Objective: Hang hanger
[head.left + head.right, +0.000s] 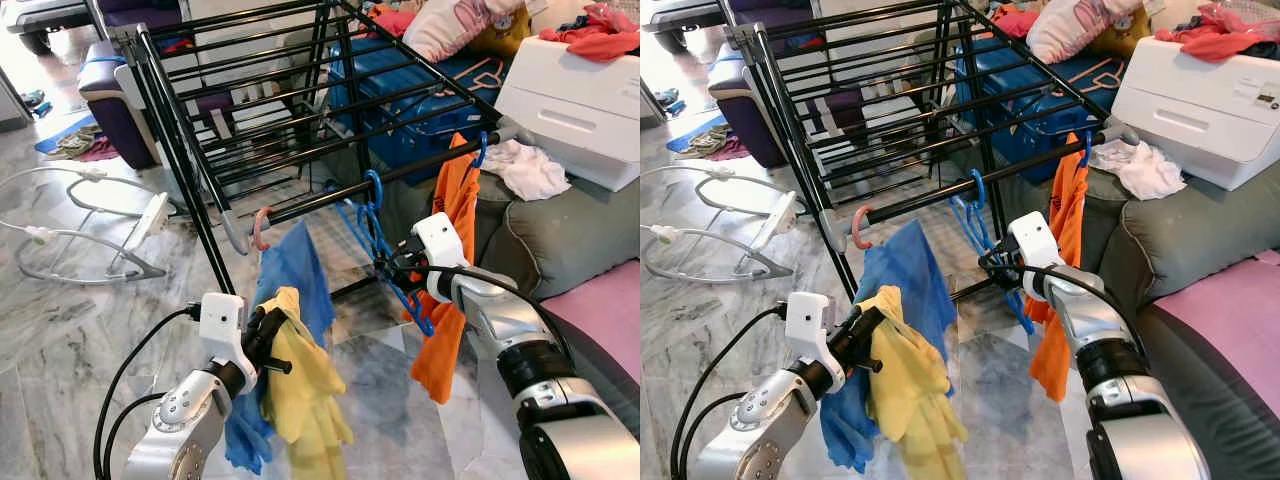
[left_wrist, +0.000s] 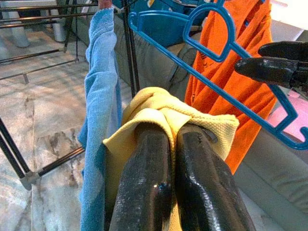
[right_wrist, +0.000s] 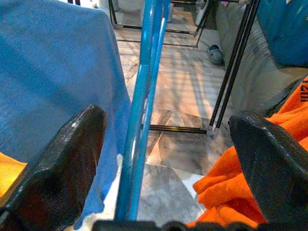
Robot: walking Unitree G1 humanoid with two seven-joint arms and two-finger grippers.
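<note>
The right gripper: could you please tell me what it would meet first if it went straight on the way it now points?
Most likely the blue hanger, which hangs between the open fingers of the right gripper. Beyond it lie the blue cloth and the floor, though depth is unclear.

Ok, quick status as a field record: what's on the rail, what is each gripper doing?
rail: black rack bar, blue hanger hooked on it
also on rail: blue cloth, orange garment
left gripper: shut on yellow cloth, below the rail
right gripper: open, fingers either side of the blue hanger
task: hanger hooked, not yet released clear
</note>
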